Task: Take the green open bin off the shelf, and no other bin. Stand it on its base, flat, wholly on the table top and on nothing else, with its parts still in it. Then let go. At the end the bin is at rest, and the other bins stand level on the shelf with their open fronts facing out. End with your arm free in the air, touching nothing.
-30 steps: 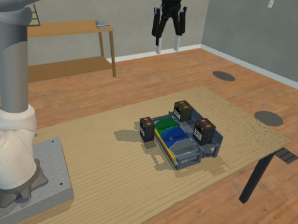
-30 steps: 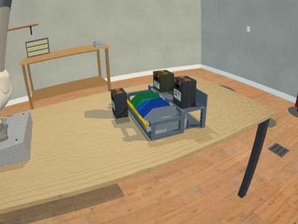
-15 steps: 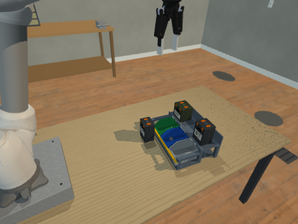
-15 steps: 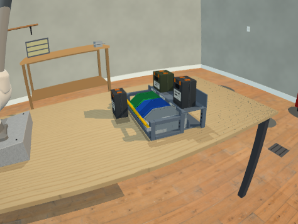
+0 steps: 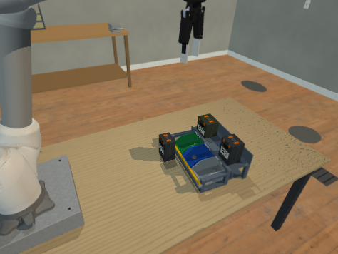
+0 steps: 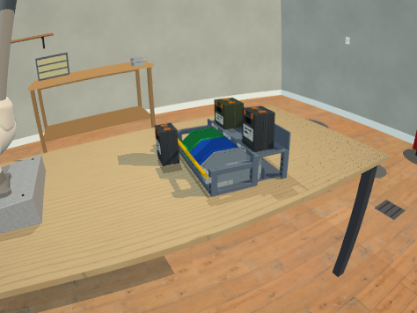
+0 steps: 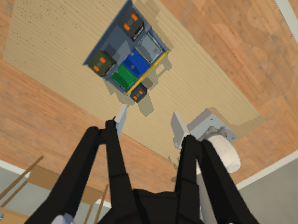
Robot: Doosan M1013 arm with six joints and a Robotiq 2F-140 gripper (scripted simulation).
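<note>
Hanging high in the air, fingers pointing down, the claw point(image 5: 189, 58) point(image 7: 149, 114) stands moderately wide with nothing between its fingertips. Well below and off to one side of it, the green bin point(image 5: 189, 140) point(image 6: 202, 136) point(image 7: 123, 76) sits in the shelf point(image 5: 214, 185) point(image 6: 214, 182) point(image 7: 107, 37) on the table point(image 5: 118, 200) point(image 6: 110, 220) point(image 7: 210, 80), between a black case point(image 5: 167, 147) point(image 6: 167, 145) point(image 7: 138, 92) and an olive one point(image 5: 207, 125) point(image 6: 229, 113) point(image 7: 101, 64), beside the blue bin point(image 5: 195, 155) point(image 6: 213, 147) point(image 7: 135, 62).

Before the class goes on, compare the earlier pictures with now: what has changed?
The gripper has turned about its upright axis, its fingers as far apart as before, and is open in the air. Nothing was taken hold of or let go. The green bin, blue bin and grey bin stayed in place.
</note>
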